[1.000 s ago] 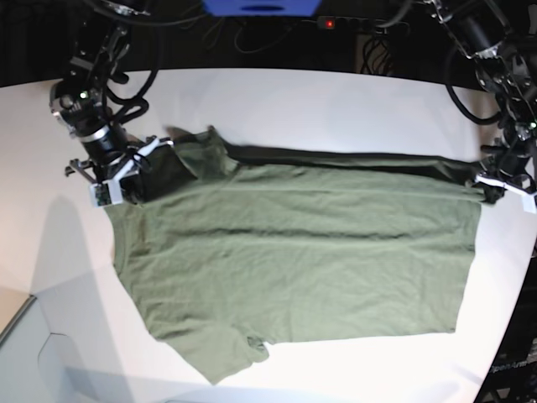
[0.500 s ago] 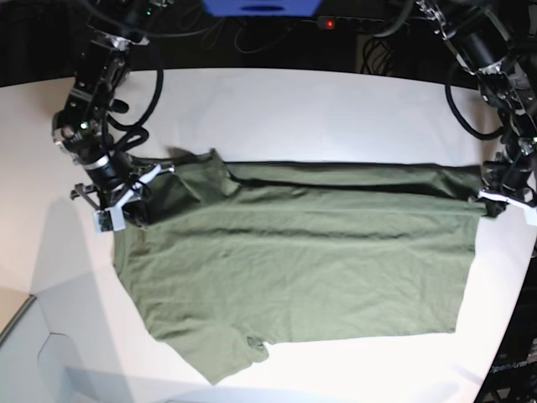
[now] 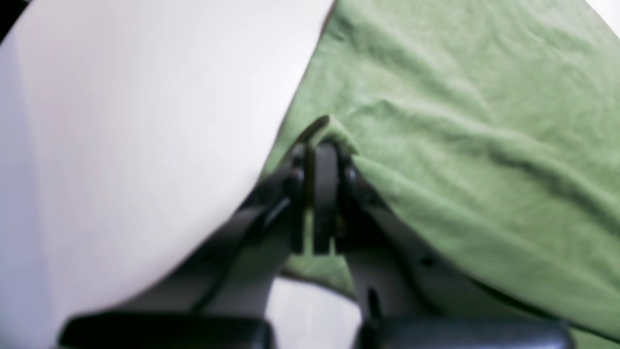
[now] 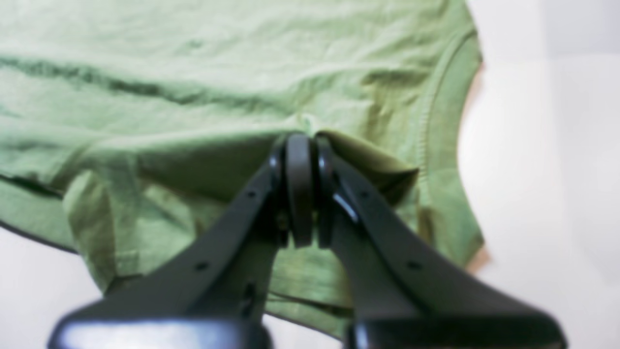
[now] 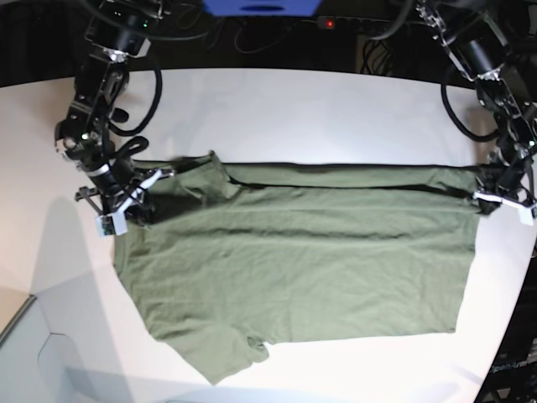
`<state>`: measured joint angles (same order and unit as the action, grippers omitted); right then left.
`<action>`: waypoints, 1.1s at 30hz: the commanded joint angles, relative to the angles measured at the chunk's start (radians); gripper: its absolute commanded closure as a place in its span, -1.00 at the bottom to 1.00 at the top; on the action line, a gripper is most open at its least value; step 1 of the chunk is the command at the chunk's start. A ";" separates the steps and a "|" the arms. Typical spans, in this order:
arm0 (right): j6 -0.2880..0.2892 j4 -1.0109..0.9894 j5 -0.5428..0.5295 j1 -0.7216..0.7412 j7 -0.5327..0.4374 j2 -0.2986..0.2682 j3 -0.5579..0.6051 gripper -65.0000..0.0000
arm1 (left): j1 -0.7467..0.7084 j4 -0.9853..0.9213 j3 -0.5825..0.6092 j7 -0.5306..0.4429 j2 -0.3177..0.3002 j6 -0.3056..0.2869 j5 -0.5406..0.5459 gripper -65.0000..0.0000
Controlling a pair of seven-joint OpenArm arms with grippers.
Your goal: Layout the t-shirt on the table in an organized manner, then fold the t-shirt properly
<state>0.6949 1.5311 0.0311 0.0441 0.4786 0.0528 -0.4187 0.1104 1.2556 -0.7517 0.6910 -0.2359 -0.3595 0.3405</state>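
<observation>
On the left of the base view the right hand (image 5: 126,210) is pressed together, pinching the shirt (image 5: 302,260) at the shoulder, just beside the ribbed collar, with a small tent of fabric drawn up between its closed jaws. The same pinch fills the right wrist view (image 4: 300,145), where the collar curves past on the right and a sleeve lies crumpled under the hand.

The shirt lies across the middle of the white desk (image 5: 336,109), spread wide with its collar end to the left and its hem to the right. Its far edge is doubled over in a long narrow band that runs between the two hands. The near sleeve sticks out at the bottom, a little wrinkled; the far sleeve is bunched near the right hand.

On the right of the base view the left hand (image 5: 502,195) is likewise clamped, pinching the far hem corner close to the desk's edge. The left wrist view (image 3: 322,150) shows cloth caught between its closed jaws and bare desk beside it.

By my reading the laying-out is largely done: the body is flat and fairly smooth. The first lengthwise fold looks just begun, with both hands holding the far edge. Left to do, I judge: carry that edge over, deal with the sleeves, fold the near side, then fold across.
</observation>
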 commanded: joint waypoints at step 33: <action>0.003 0.116 -0.018 -0.046 -0.028 -0.074 -0.012 0.05 | -0.047 0.085 -0.004 -0.026 -0.050 -0.003 0.022 -0.59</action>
<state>0.6956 1.6268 0.0326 -0.0193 0.4805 -0.0185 -0.4332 0.0593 1.3323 -0.7563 0.6617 -0.2806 -0.3634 0.3645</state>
